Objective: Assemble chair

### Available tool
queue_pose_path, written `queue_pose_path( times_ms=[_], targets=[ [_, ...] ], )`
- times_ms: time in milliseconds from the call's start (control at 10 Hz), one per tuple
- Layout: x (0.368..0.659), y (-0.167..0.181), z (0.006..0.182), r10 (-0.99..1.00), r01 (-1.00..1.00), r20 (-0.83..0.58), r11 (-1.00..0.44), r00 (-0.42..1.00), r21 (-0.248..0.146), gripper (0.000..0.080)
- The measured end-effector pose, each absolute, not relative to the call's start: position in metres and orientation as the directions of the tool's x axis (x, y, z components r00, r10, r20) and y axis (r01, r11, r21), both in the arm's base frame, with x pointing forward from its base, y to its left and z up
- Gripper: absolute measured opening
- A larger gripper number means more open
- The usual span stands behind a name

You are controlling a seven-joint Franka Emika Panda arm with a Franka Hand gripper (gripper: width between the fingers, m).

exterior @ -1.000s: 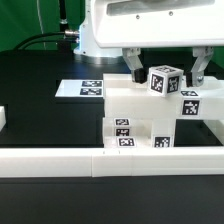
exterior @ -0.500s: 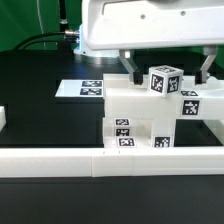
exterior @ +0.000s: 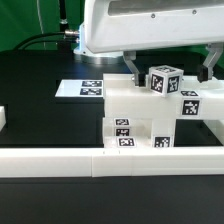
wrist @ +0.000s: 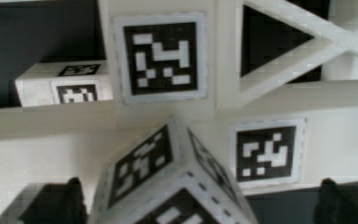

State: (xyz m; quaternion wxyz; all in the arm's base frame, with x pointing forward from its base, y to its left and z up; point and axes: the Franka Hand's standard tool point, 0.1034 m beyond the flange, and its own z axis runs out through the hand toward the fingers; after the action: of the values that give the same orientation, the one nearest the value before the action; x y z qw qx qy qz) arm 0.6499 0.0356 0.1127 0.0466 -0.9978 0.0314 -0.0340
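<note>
Chair (exterior: 150,115), part-built w/ tags on its faces, stands on the black bench (exterior: 40,120) towards the exterior view's right, pressed up near the long white rail (exterior: 110,160) in front. Gripper (exterior: 170,68) hangs over it, jaws fully spread, holding nothing, straddling the small tagged cube leg (exterior: 164,81) on top. Risk, imo: closing off-centre could tip or skew that leg, since the left finger sits v. close to it, the right one well off; marker board (exterior: 88,88) lies flat to the left behind, rail blocks any forward slide.

White tagged chair (exterior: 150,115) parts stacked upright against rail, cube leg atop.
</note>
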Motion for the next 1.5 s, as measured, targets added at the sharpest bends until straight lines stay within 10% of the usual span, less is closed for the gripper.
queue_pose_path(
  times_ms=[800, 1500],
  targets=[
    [0.64, 0.042, 0.111, 0.021, 0.012, -0.107, -0.996, 0.994, -0.088, 0.0649],
    [0.642, 0.026, 0.111, 0.567, 0.56, -0.056, -0.821, 0.822, -0.108, 0.0649]
  ],
)
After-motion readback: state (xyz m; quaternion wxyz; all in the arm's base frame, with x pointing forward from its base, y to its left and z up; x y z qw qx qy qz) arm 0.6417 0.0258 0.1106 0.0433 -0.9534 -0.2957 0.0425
